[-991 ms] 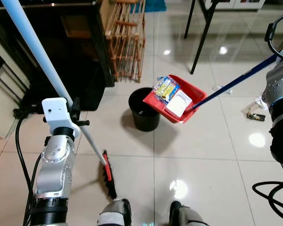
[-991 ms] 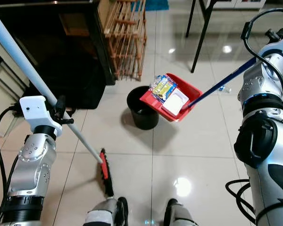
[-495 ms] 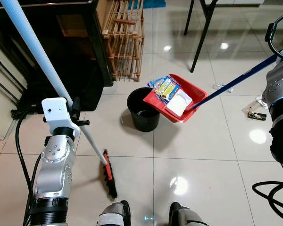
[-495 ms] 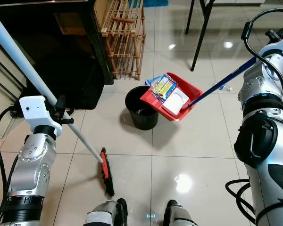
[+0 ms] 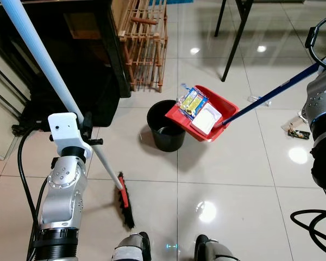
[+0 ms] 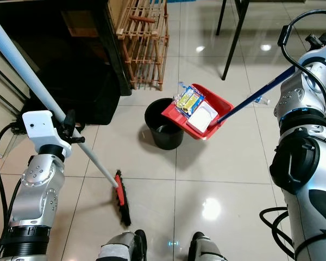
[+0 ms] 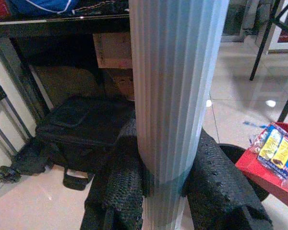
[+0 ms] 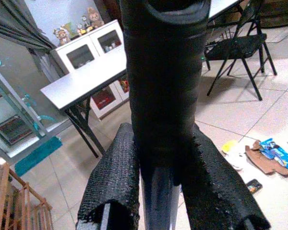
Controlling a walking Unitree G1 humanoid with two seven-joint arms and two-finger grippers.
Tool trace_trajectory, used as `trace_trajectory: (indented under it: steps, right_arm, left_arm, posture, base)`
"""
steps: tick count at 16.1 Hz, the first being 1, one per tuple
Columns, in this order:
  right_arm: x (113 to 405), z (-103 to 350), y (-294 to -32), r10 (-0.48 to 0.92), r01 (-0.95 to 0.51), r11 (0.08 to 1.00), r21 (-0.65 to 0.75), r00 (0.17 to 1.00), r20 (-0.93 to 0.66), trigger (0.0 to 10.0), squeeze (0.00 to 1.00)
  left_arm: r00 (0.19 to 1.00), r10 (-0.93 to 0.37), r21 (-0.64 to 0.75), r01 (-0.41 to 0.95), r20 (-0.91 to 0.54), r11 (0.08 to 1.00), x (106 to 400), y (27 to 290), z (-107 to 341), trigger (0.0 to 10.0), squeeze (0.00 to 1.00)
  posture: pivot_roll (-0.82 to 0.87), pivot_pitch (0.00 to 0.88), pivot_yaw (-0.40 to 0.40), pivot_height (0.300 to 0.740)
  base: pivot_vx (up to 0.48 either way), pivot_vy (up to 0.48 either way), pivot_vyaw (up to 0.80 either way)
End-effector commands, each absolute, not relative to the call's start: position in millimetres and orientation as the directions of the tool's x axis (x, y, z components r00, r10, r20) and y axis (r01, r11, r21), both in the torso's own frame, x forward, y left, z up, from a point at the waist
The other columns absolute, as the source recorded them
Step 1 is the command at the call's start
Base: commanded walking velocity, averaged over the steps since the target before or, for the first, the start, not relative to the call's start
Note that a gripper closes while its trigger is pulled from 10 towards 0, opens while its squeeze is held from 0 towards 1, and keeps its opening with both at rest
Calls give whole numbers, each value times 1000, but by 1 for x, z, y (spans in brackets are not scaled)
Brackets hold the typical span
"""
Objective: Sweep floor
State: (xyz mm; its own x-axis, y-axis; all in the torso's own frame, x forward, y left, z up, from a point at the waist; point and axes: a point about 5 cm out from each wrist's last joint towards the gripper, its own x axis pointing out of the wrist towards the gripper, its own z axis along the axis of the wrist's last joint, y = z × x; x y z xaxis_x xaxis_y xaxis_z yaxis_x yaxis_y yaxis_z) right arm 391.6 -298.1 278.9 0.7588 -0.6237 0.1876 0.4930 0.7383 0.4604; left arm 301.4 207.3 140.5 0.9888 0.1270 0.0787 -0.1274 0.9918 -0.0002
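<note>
Loaded dustpan held over the bin, ready to tip.

Right claw [image 8: 170, 191] clamped on the dustpan handle [image 5: 271, 93]; red dustpan [image 5: 202, 113] out beyond it, tilted toward the black bin [image 5: 167, 125]. Left claw [image 7: 165, 191] clamped on the broom pole [image 7: 175, 86], parking its brush [image 5: 126, 202] on the floor.

Floor tiles [image 5: 233, 179]: glossy, mirror the lamps. Broom pole [image 7: 175, 86] in my left gripper [image 7: 163, 191]: ribbed, pale, matt plastic. My fingers [image 8: 110, 187]: rough, knobbly black rubber. Dustpan [image 5: 206, 111]: smooth red plastic. Bin [image 5: 164, 130]: black plastic. Rack [image 5: 146, 38]: bare wood.
</note>
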Motion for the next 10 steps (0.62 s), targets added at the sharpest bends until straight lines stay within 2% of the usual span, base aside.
trace_trajectory:
  steps: [1, 10]
  right_arm:
    - [389, 288, -303, -640, 484, 724, 490, 737, 217, 10000, 0]
    - [389, 286, -303, -642, 486, 718, 498, 738, 207, 10000, 0]
  left_arm:
    - [979, 152, 3, -154, 140, 988, 301, 212, 154, 10000, 0]
    - [978, 155, 0, -156, 140, 988, 301, 213, 153, 10000, 0]
  posture:
    - [86, 139, 40, 740]
    - [87, 141, 39, 740]
  base:
    - [364, 0, 0]
    - [405, 0, 0]
